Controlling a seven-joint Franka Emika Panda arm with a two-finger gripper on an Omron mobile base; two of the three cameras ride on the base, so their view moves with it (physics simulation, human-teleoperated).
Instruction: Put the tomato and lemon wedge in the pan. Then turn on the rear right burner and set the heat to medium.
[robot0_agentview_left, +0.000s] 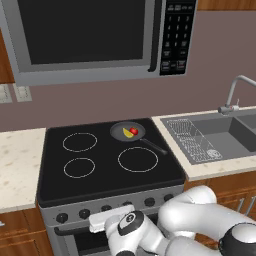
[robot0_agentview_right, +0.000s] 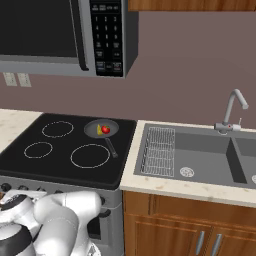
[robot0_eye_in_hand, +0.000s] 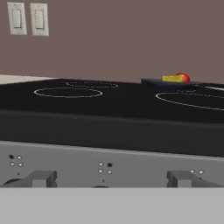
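Though round, pan (robot0_agentview_left: 127, 132) handle front-right

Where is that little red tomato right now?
The tomato lies inside the pan at the cooktop's back right, right beside the lemon wedge, with the sink further right.

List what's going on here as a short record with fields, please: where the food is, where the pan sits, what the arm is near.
Food: small glossy red tomato and yellow lemon wedge, both in the pan
Pan: shallow dark grey frying pan on the rear right burner, black handle toward the sink
Cooktop: glossy black glass
Arm: low before the grey stove knobs
End effector: cannot tell if open
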